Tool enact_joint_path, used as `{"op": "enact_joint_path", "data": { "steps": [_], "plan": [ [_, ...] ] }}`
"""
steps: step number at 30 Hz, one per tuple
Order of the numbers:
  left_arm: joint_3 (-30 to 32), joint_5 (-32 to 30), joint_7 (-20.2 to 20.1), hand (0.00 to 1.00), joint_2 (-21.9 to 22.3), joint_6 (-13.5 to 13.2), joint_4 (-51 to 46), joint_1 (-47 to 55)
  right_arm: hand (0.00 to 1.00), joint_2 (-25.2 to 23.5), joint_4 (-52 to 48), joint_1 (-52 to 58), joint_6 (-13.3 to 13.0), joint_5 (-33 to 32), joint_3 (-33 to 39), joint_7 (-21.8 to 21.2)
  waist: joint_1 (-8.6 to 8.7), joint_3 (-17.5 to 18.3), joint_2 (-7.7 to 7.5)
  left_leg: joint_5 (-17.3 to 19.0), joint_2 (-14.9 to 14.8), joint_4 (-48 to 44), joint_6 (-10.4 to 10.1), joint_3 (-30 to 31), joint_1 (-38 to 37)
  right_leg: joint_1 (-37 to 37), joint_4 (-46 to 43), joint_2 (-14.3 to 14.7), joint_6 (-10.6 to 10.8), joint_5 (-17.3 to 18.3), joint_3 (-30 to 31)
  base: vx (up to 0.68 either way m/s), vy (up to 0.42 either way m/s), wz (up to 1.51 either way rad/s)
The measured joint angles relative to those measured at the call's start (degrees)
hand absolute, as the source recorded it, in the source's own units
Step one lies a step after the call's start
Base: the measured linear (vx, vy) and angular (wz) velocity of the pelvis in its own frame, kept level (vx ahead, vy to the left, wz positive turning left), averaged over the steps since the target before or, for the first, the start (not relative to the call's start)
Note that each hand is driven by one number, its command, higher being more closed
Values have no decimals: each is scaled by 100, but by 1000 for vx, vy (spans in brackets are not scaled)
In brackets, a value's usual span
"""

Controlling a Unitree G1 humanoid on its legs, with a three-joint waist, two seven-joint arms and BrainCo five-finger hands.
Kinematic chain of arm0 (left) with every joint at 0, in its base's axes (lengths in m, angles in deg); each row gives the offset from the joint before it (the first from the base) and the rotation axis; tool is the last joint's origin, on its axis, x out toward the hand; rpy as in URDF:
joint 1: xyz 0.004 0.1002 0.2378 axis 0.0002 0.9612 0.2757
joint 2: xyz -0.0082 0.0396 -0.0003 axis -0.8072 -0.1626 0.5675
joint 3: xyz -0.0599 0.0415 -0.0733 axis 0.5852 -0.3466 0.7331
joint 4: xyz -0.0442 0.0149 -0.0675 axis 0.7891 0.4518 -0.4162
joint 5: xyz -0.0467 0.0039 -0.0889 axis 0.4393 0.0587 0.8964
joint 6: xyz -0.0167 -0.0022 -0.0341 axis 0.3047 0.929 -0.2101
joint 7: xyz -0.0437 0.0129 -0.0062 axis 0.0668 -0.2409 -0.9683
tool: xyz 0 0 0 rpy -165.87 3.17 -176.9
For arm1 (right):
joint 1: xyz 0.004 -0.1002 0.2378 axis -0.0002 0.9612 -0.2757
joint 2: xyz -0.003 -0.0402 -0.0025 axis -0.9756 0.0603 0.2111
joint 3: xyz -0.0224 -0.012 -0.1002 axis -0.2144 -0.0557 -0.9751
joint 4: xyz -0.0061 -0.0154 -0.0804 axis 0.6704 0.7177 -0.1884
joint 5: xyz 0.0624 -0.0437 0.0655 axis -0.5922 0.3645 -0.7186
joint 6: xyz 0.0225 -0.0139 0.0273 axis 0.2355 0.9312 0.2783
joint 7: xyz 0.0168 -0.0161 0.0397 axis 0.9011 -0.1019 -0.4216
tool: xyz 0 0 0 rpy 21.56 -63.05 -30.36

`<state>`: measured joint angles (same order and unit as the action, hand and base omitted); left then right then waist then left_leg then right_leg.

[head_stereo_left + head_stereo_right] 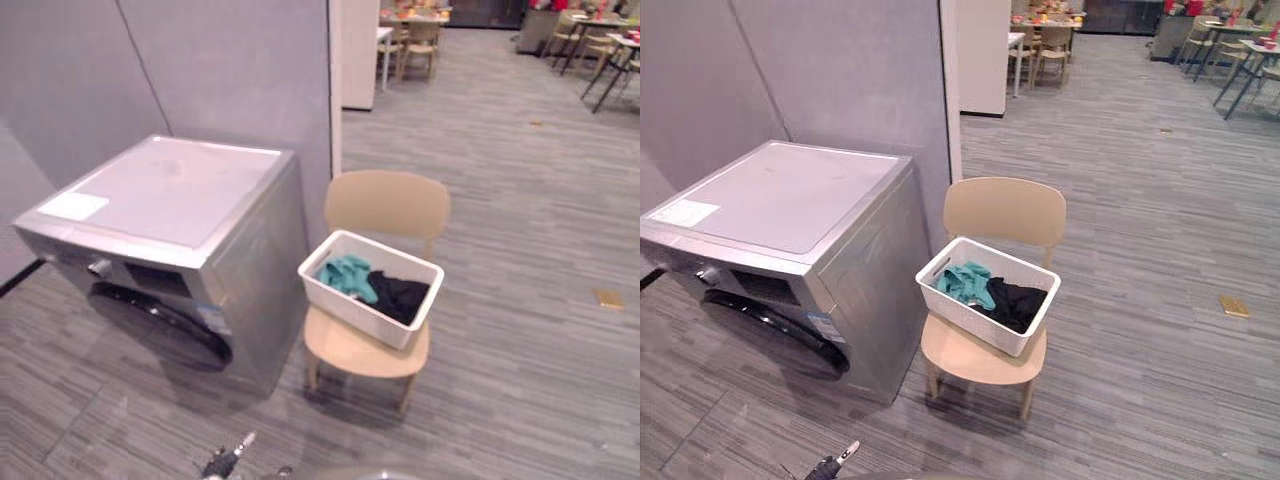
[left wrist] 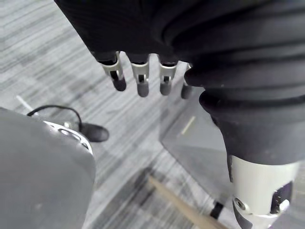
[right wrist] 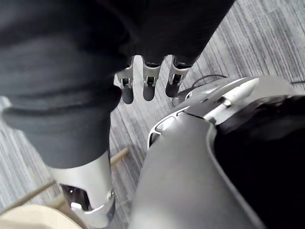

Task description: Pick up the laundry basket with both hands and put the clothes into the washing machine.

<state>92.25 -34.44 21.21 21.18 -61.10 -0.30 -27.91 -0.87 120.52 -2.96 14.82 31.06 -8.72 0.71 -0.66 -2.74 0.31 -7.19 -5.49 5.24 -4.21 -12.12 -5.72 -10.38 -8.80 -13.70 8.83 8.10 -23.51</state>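
A white laundry basket (image 1: 352, 304) sits on the seat of a beige wooden chair (image 1: 387, 203), a little way ahead. In it lie a teal garment (image 1: 348, 277) and a black garment (image 1: 401, 294). Left of the chair stands a silver front-loading washing machine (image 1: 175, 190) with its dark round door (image 1: 160, 322) closed. My left hand (image 2: 140, 78) hangs low above the floor, fingers relaxed and holding nothing. My right hand (image 3: 148, 82) hangs the same way, fingers straight and empty. Both hands are well short of the basket.
A grey partition wall (image 1: 220, 70) runs behind the washer, ending at a white pillar (image 1: 358, 50). Open grey plank floor stretches right of the chair, with a small yellow object (image 1: 608, 297) on it. Tables and chairs (image 1: 600, 45) stand far back.
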Motion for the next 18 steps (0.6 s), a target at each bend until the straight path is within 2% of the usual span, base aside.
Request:
{"op": "enact_joint_path", "data": {
  "steps": [4,6,7,8,9,10,11,12,13,14,15,16,17,18],
  "plan": [
    [-83,144,13,0,-9,-44,-38,63,0,168,4,-88,-7,191,-669,15,4,-56,115,-247,23,-140,18,820,687,83,15,129,17,32,-633,-128,-27,96],
    [-153,200,25,0,21,-57,-78,52,0,353,77,-299,-33,214,-999,27,-12,-145,304,-479,-13,-98,-24,1275,1153,272,-133,273,-67,75,-1051,-155,-56,126],
    [-160,201,30,0,52,-55,-85,61,0,411,128,-399,-43,214,-1031,40,-15,-196,379,-480,-37,-90,-5,1359,1283,331,-230,325,-126,116,-1169,-150,-49,120],
    [-160,195,47,0,105,-42,-113,53,0,455,152,-531,-47,202,-1016,69,29,-263,449,-59,-55,53,506,1100,1471,397,-281,396,-226,193,-1286,-169,-34,177],
    [-134,194,50,0,61,-54,-216,3,0,432,127,-600,-65,200,-997,88,118,-357,241,614,-31,-47,876,249,1631,423,-43,340,-392,92,-1312,-198,-27,185],
    [-164,191,59,0,48,-65,-223,-56,0,439,138,-623,-82,199,-996,104,101,-398,249,645,-105,-247,944,-285,1736,427,-61,199,-397,45,-1551,-142,8,165],
    [-136,181,65,0,29,-48,-170,-47,0,482,122,-809,-109,186,-973,166,93,-534,211,641,-266,-1150,938,-1092,1892,453,-246,-149,-369,-17,-1891,-91,-3,107],
    [-52,163,114,0,42,-26,-156,61,0,519,74,-936,-141,178,-976,169,136,-576,178,673,-385,-2070,922,-1370,1903,427,-277,-384,-326,-68,-2051,-107,-12,98],
    [-24,150,144,0,51,-20,-157,153,0,545,49,-994,-141,165,-982,169,145,-577,204,734,-535,-2600,840,-1348,1815,383,-254,-458,-289,-124,-2165,-82,-20,74],
    [-12,122,148,0,48,-18,-151,202,0,547,44,-1016,-142,161,-982,169,161,-582,239,869,-665,-2868,640,-1281,1714,334,-211,-443,-268,-170,-2238,-80,68,65],
    [24,105,148,0,45,-13,-70,228,0,523,56,-1034,-139,158,-969,167,144,-583,274,1088,-898,-3085,295,-1148,1469,239,-212,-423,-224,-223,-2354,-12,148,77],
    [163,94,140,0,95,20,26,203,0,482,64,-1069,-127,155,-909,175,158,-586,287,922,-1038,-2771,127,-1129,1070,179,-260,-410,-149,-267,-2553,5,190,81],
    [194,89,141,0,141,30,47,185,0,481,72,-1052,-117,150,-814,175,168,-578,307,859,-1022,-2380,-173,-1063,808,161,-286,-412,-109,-290,-2665,54,174,86],
    [205,54,135,0,148,38,36,135,0,499,80,-1053,-112,110,-656,177,171,-552,363,957,-888,-1854,-303,-1006,656,147,-306,-421,-72,-385,-2811,35,263,97]
  ]
}}
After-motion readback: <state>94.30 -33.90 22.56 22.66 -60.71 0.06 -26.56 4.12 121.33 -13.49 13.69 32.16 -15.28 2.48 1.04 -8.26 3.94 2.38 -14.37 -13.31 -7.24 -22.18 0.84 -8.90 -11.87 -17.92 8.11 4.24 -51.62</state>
